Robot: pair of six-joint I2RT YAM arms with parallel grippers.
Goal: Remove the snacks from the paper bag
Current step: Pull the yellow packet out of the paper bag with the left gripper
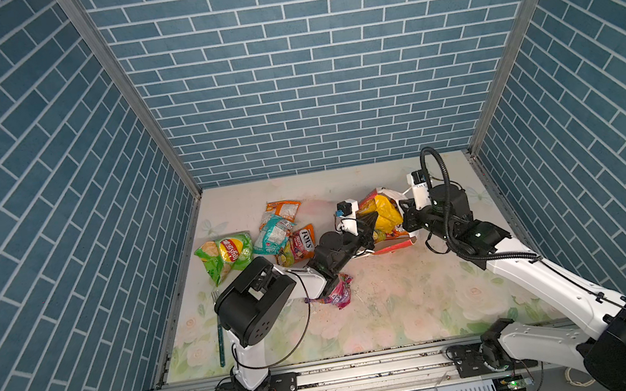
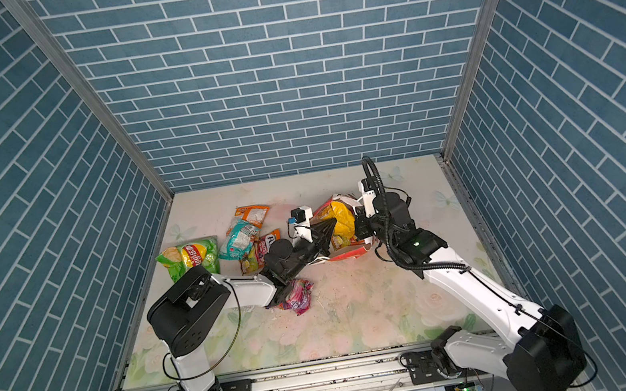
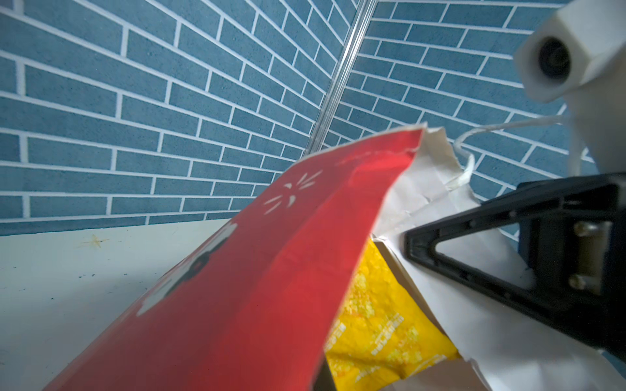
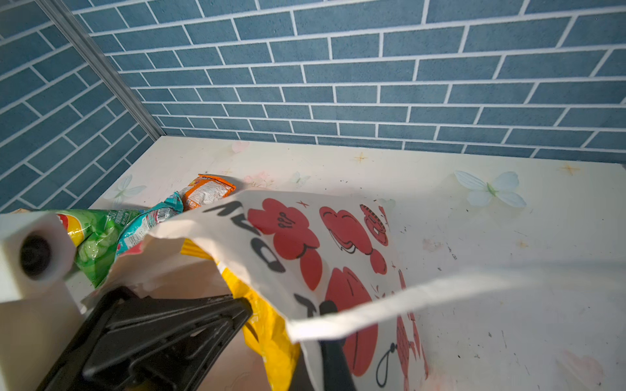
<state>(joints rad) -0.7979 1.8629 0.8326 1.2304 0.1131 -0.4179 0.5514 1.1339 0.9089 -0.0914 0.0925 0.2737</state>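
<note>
Candy packet (image 1: 340,291), purple, is set nearest. Beyond, the paper bag (image 1: 392,247), its mouth raised, is pinched at its rim by the closed right end effector (image 1: 406,214), likely opening it for the closed left end effector (image 1: 373,224), whose catch is hidden.

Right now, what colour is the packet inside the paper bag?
Yellow packet, in the paper bag; clearest in the left wrist view.

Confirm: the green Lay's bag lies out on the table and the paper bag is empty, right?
Not empty. A yellow packet sits inside the paper bag, as the left wrist view shows. The green Lay's bag does lie out on the table.
</note>
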